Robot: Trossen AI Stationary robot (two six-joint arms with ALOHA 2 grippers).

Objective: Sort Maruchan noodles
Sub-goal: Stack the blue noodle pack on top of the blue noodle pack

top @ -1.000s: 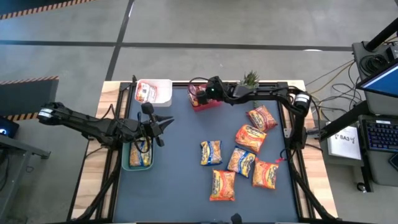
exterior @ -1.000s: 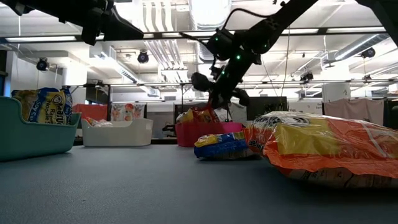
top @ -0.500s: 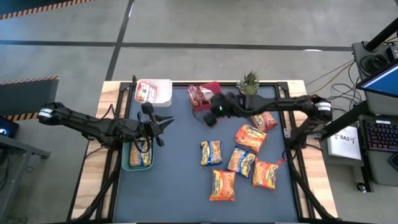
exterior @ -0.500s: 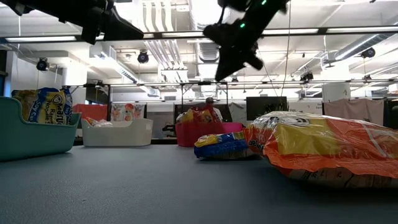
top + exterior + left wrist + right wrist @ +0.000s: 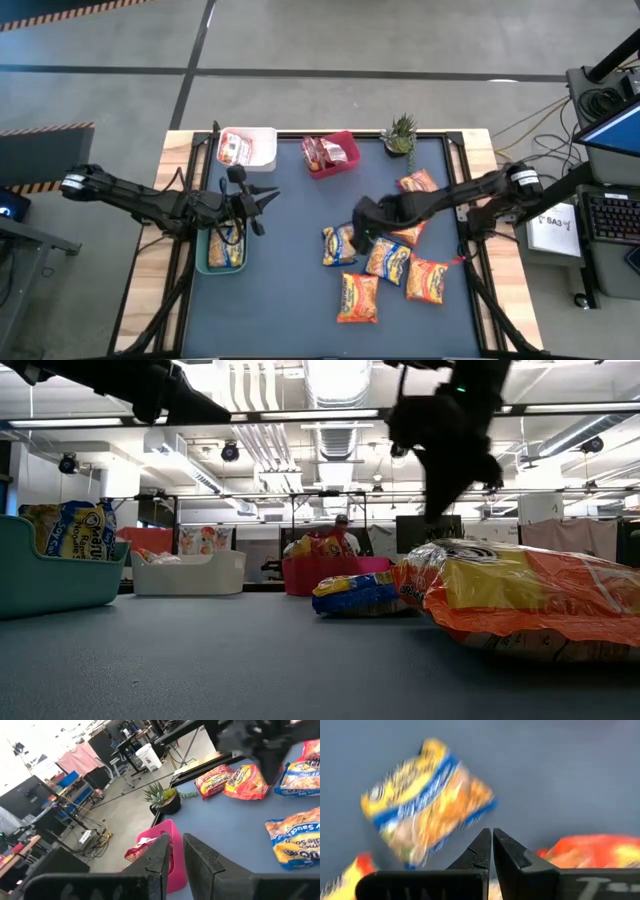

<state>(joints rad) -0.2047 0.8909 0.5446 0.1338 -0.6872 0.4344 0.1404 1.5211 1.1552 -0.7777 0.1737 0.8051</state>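
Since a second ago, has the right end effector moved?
Yes. The right end effector left the red plastic bin at the table's far edge and now hangs over the loose packets.

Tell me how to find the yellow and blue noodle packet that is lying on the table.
Start at the dark table and find the heap of noodle packets on its right half. The yellow and blue packet lies at the heap's left edge, nearest the table's middle, just beside the right gripper. Its neighbours are mostly orange; the one just to its right has a blue band too.
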